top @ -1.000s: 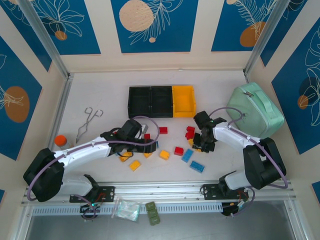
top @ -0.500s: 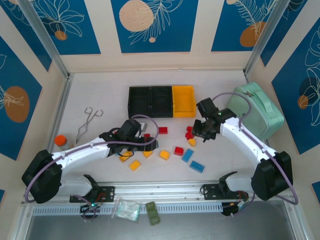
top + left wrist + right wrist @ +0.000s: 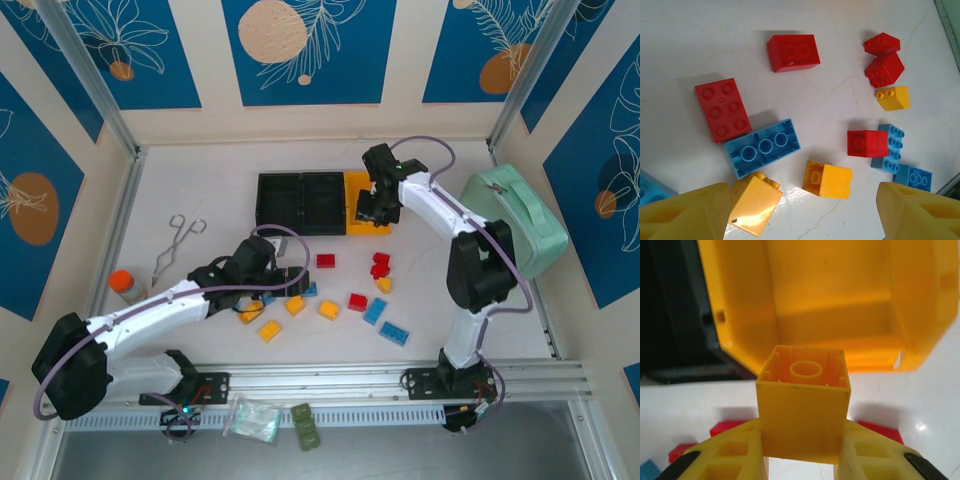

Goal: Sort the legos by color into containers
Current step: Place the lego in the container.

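**Yellow brick carried up to the yellow bin**

My right arm (image 3: 430,205) has swung away from the scatter of bricks at mid-frame and now reaches to the upper middle of the top view. Its jaws hang at the near edge of the yellow open-top plastic bin (image 3: 353,200). They are clamped narrow on a small yellow plastic cube brick (image 3: 802,410), its hollow underside facing the wrist camera. Past the brick I look into the bin, and what I can see of its floor is bare. Some white desk (image 3: 920,405) shows under the bin's near wall, so I cannot tell whether the brick is fully past the rim.

I judge the pick done and the carry nearly so; a short push forward and a release should finish this piece.

My left arm (image 3: 160,305) has hardly moved. Its jaws stand wide with nothing between them, low over the loose legos at lower centre. There a red brick (image 3: 792,52), a light blue brick (image 3: 762,147) and a yellow cube (image 3: 827,179) lie among others. The two joined black bins (image 3: 300,178) sit left of the yellow one. Most of the sorting remains.
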{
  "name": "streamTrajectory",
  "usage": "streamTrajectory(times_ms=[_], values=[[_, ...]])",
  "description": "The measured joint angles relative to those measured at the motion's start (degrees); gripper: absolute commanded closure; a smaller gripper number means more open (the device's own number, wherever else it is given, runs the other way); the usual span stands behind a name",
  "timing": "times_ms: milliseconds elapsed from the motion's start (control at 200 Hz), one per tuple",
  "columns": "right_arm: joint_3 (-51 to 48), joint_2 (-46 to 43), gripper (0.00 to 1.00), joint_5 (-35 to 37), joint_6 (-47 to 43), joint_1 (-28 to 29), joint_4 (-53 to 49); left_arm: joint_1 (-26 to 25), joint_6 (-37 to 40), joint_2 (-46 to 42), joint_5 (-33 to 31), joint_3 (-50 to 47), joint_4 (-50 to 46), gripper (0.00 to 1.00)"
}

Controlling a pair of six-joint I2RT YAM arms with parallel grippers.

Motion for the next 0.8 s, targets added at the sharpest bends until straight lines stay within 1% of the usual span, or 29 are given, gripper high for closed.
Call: streamTrajectory(times_ms=[210,485,630,800], values=[[7.2,8.5,0.74,0.0,-0.6,-1.5,-1.5,0.0,0.0,-0.1,-0.9,-0.1,-1.2,0.24],[9.5,11.7,0.7,0.0,-0.8,-1.9,-3.1,0.0,0.0,-0.1,-1.0,-0.1,-1.5,0.24],[9.6,11.8,0.58,0.0,-0.9,-1.9,-3.5,0.0,-0.1,-0.1,-1.1,-0.3,-1.6,0.24],[10.1,11.8,0.53,0.0,-0.9,-1.9,-4.0,0.0,-0.5,-0.1,-1.3,-0.9,-1.7,0.24]])
